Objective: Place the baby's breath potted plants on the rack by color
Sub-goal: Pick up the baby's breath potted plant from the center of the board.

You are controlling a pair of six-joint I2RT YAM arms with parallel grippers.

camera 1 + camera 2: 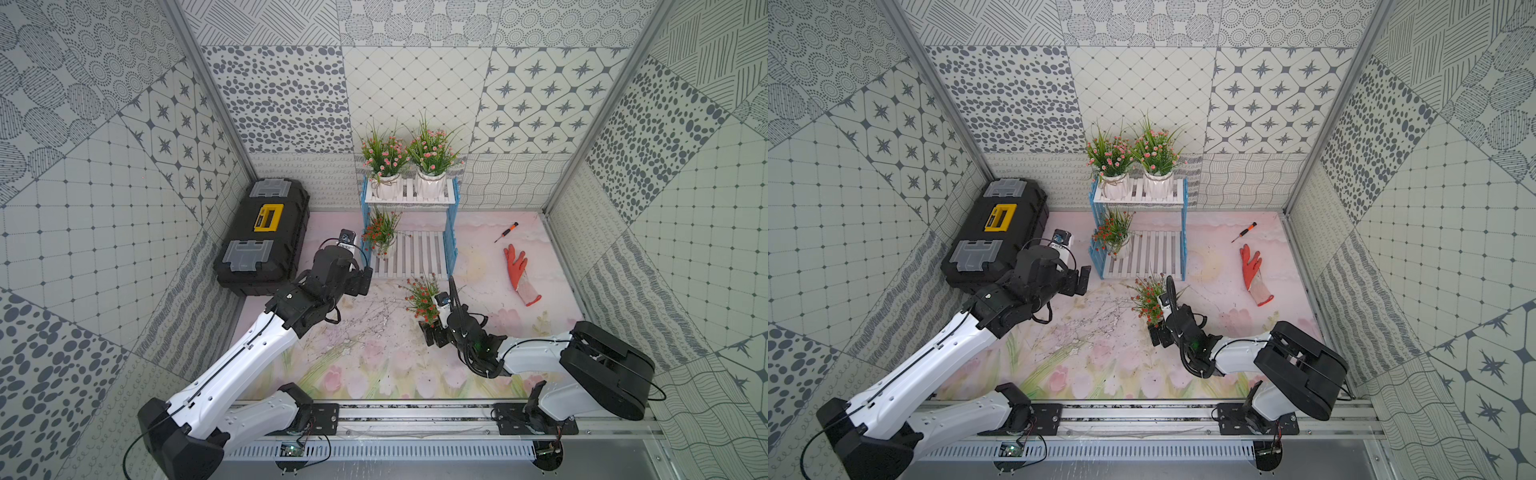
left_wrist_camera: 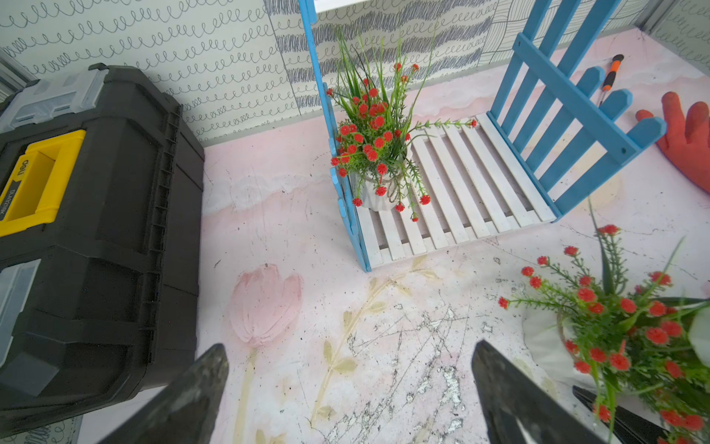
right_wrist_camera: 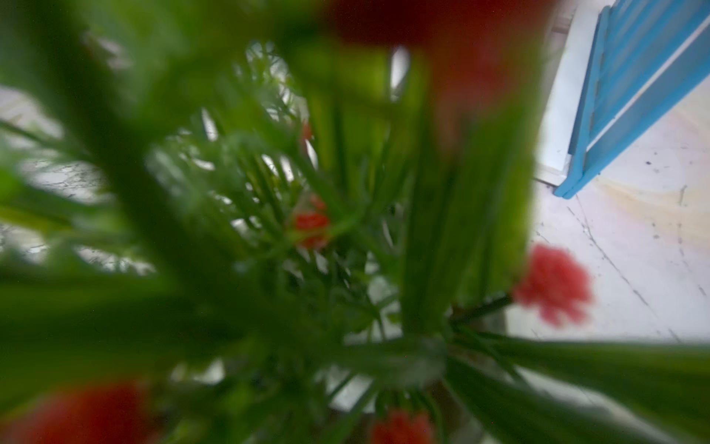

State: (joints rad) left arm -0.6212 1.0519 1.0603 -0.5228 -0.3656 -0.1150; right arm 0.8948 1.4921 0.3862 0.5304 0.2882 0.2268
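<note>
The rack (image 1: 409, 189) stands at the back wall, blue sides and white slats. Two pink-flowered baby's breath potted plants (image 1: 382, 156) (image 1: 430, 151) stand on its upper tier. A red-flowered plant (image 1: 380, 232) (image 2: 370, 130) stands at the left end of the lower tier (image 2: 461, 180). In front of the rack, my right gripper (image 1: 432, 332) is open at the pot of another red-flowered plant (image 1: 422, 297) (image 2: 622, 319), which tilts; its foliage (image 3: 307, 226) fills the right wrist view and hides the jaws. My left gripper (image 2: 349, 346) (image 1: 363, 282) is open and holds nothing, left of the rack's front corner.
A black toolbox (image 1: 262, 237) with a yellow latch lies at the left wall, close behind the left arm. To the right of the rack, a screwdriver (image 1: 506, 232) and an orange glove (image 1: 519, 274) lie on the pink floral mat. Patterned walls close in three sides.
</note>
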